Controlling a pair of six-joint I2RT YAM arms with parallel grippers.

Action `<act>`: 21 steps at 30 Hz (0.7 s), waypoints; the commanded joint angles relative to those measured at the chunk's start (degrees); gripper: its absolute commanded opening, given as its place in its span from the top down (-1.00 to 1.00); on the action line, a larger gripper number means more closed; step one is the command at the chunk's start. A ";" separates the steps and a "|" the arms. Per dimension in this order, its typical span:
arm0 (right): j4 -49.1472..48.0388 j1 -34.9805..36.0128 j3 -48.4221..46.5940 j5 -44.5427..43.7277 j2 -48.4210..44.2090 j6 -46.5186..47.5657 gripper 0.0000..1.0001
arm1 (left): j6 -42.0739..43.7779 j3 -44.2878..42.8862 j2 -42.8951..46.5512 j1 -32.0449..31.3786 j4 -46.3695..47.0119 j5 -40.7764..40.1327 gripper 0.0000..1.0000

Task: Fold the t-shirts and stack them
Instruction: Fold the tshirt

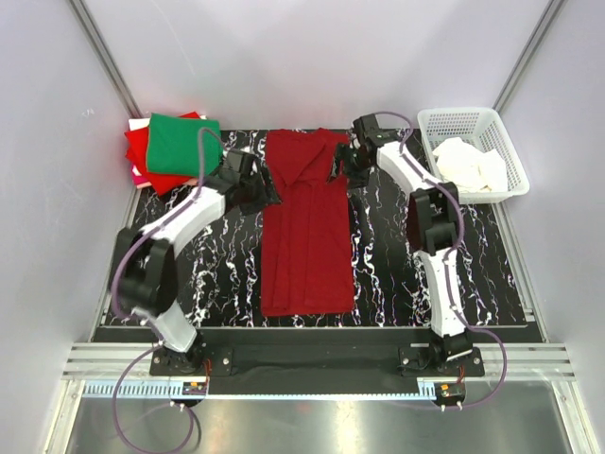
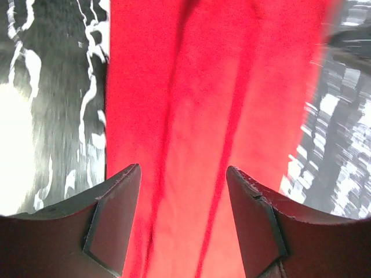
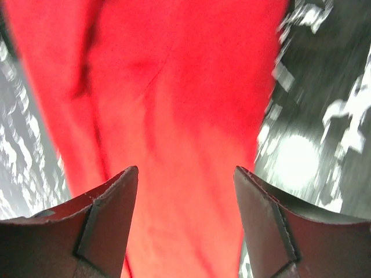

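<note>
Top external, table (image 1: 227, 274): marbled black, likely slick; dragged cloth may slide instead of folding.
Crimson shirt (image 1: 307, 236): long strip down the middle, far end between both grippers; a one-sided lift would skew it.
Folded stack (image 1: 180, 144): green on bright red, far-left corner; a sloppy carry could topple it.
Left gripper (image 2: 182, 174): jaws apart over red cloth, empty; may pinch only the top layer.
Right gripper (image 3: 185, 174): likewise spread and empty; closing out of step would twist the shirt.

White-shelled arms (image 1: 184, 219) with black joints, purple cables, dark wedge-shaped claw fingers (image 2: 113, 223)
</note>
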State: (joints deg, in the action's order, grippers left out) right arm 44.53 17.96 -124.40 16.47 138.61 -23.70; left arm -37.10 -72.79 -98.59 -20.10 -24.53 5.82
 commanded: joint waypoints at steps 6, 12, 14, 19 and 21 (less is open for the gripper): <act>-4.10 12.88 19.18 -1.80 -21.09 1.29 -0.36 | -1.56 17.05 21.85 -0.73 -0.87 -4.07 0.02; -7.18 19.74 21.05 4.35 -19.26 -1.96 0.00 | -6.92 32.35 25.02 -0.73 16.34 6.20 0.19; -7.36 20.62 18.85 6.72 -16.89 -2.83 0.30 | -7.98 34.90 24.24 -0.73 21.52 6.92 0.30; -5.07 23.00 12.70 6.03 -11.35 -3.10 0.64 | -8.34 38.42 19.75 -0.82 26.19 8.41 0.49; -4.55 23.35 11.38 5.94 -8.63 -3.19 0.69 | -8.77 39.13 17.82 -0.82 29.18 9.11 0.54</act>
State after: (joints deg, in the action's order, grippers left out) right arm 39.72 40.34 -109.56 21.12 127.66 -26.35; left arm -44.60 -34.39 -79.09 -20.73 -5.50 11.86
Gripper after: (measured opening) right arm 0.162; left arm 0.241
